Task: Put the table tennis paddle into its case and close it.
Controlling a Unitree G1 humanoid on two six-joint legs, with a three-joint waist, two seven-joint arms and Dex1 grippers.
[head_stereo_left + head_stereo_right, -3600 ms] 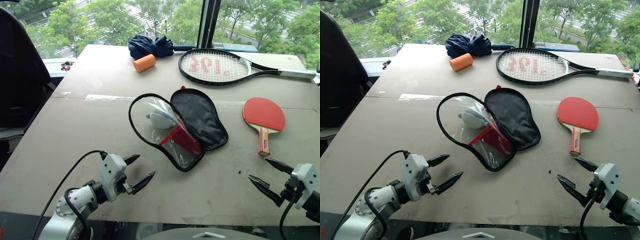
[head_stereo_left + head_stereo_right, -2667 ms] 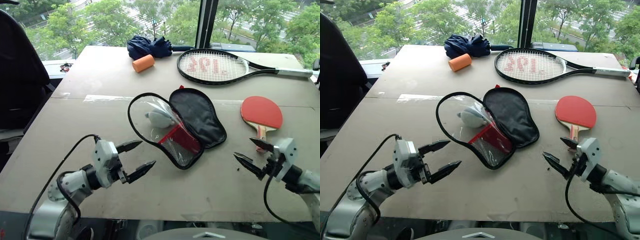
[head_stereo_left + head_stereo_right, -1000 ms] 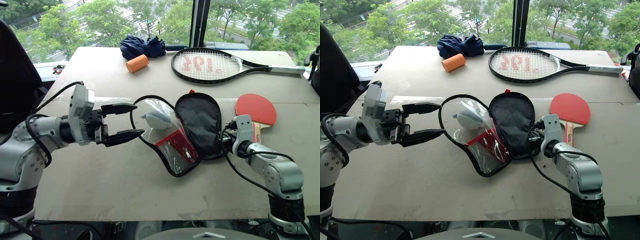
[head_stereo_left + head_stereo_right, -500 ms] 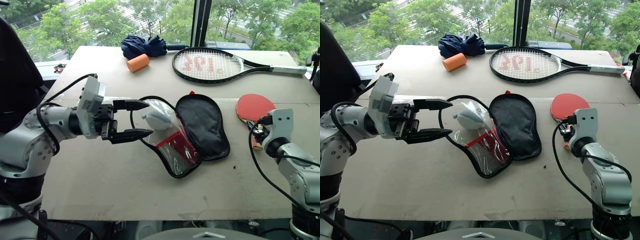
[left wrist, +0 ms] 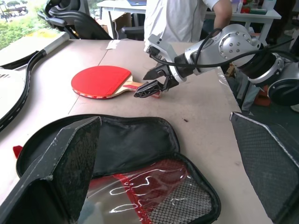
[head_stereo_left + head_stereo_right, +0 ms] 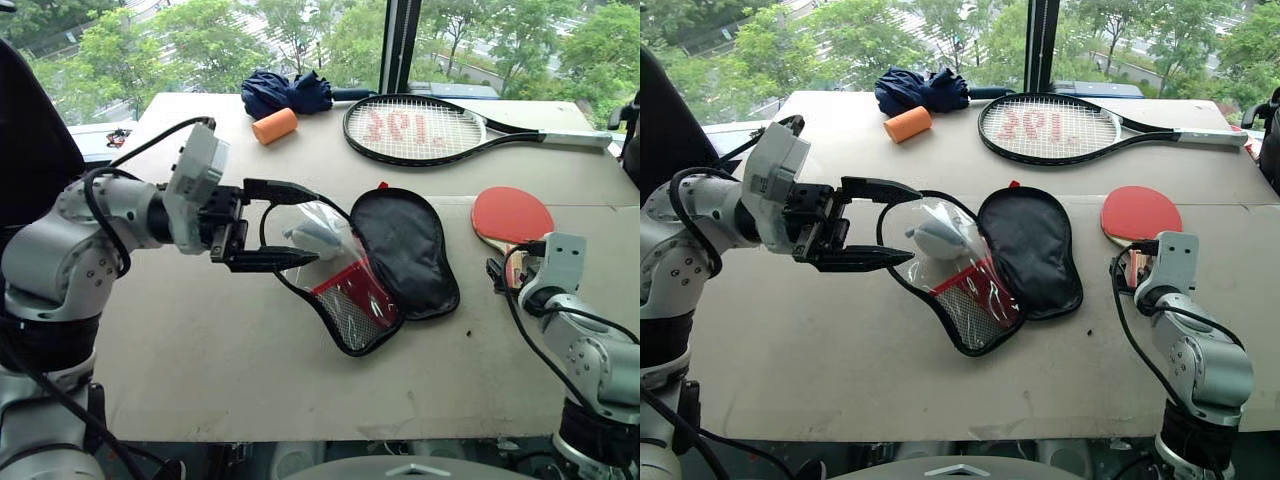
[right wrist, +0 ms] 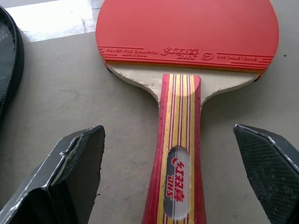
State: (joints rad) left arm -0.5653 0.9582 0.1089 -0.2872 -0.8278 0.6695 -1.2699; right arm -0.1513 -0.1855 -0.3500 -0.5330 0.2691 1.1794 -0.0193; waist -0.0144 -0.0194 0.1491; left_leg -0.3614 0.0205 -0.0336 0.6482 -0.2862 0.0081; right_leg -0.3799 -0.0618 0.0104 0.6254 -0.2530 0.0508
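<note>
The case [image 6: 405, 250] lies unzipped and spread flat mid-table, black lining up on one half, clear pocket and red mesh [image 6: 350, 290] on the other. My left gripper [image 6: 315, 227] hovers open well above the clear half, pointing right. The table tennis paddle [image 6: 512, 212] lies red face up to the right of the case. Its striped handle [image 7: 180, 154] runs between the open fingers [image 7: 74, 158] of my right gripper [image 7: 168, 135], which touch nothing. The left wrist view also shows that right gripper [image 5: 152, 80] straddling the handle.
A black tennis racket [image 6: 430, 130], a dark blue umbrella [image 6: 285, 92] and an orange cylinder [image 6: 274, 126] lie at the table's far end. A person in a white shirt [image 5: 177, 18] stands beyond the table's right side. A dark chair [image 6: 30, 130] is at left.
My right gripper left the case's right edge, swung right to the paddle handle and opened. My left gripper moved up and right from beside the case to over its clear half.
</note>
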